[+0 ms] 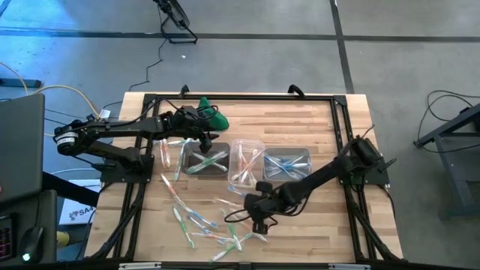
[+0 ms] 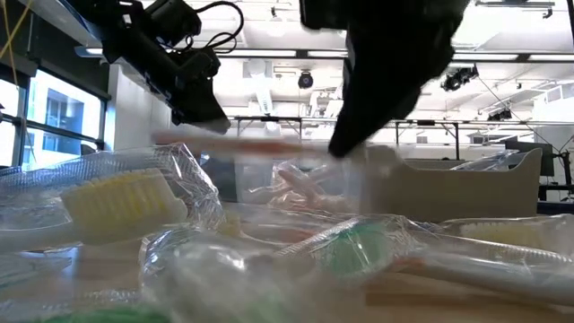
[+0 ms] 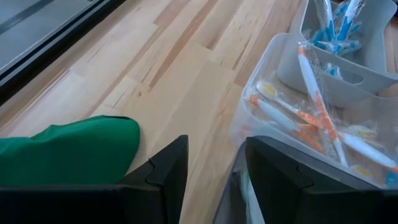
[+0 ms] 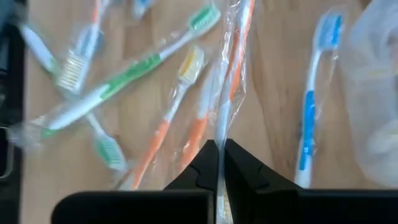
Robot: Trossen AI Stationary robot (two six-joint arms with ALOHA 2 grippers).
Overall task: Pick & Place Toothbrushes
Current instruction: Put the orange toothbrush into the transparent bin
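Toothbrushes (image 1: 206, 225) in clear wrappers are scattered over the front of the wooden surface (image 1: 315, 225), and more are sorted into three tubs (image 1: 247, 161) set in a row at its middle. One orange-handled toothbrush (image 4: 231, 68) is pinched by its wrapper between the closed jaws of the right gripper (image 4: 217, 163), just above the scattered pile. The left gripper (image 3: 211, 168) is held with jaws apart beside the tub nearest it, with nothing between them, close to a green cloth lump (image 3: 68, 149).
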